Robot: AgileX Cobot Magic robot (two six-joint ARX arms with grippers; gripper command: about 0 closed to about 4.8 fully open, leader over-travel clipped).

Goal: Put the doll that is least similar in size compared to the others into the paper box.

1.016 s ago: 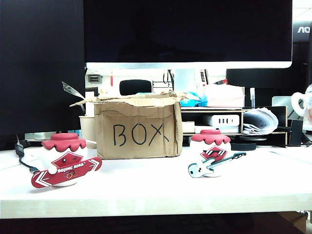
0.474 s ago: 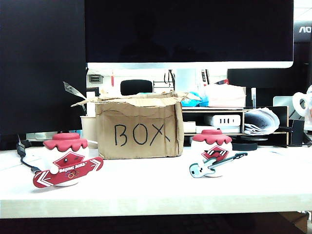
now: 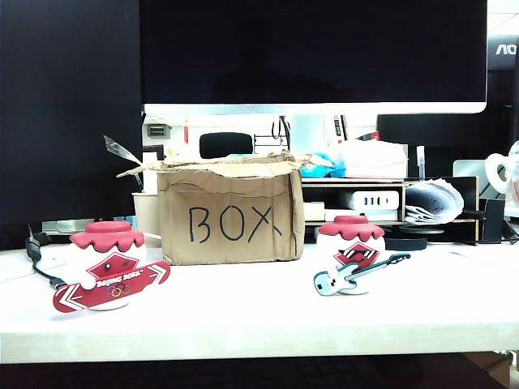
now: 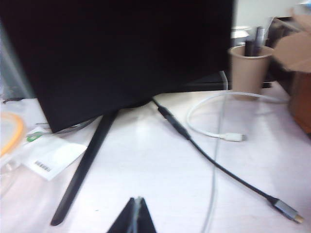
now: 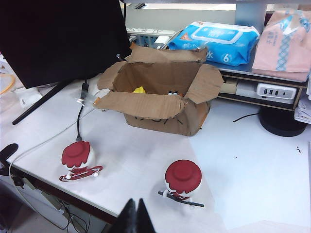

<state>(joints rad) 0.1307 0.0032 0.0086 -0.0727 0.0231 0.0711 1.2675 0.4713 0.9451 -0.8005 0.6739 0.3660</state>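
Observation:
The paper box (image 3: 231,223), marked "BOX", stands open at the middle of the table. In the right wrist view, inside the box (image 5: 160,119), a small yellow and black-and-white doll (image 5: 140,90) shows just above the front flap, mostly hidden. The snowboard doll (image 3: 109,267) (image 5: 77,158) stands left of the box, and the guitar doll (image 3: 350,255) (image 5: 182,178) right of it. My right gripper (image 5: 136,200) is shut and empty, high above the table's front edge near the guitar doll. My left gripper (image 4: 137,199) is shut and empty over the table by the monitor stand. Neither gripper shows in the exterior view.
A large monitor (image 3: 312,53) rises behind the box. By my left gripper lie a black cable (image 4: 209,155) and a white cable (image 4: 214,131), with a paper cup (image 4: 249,68) near the box. A shelf holds wipes (image 5: 221,41) and a charger (image 5: 274,91).

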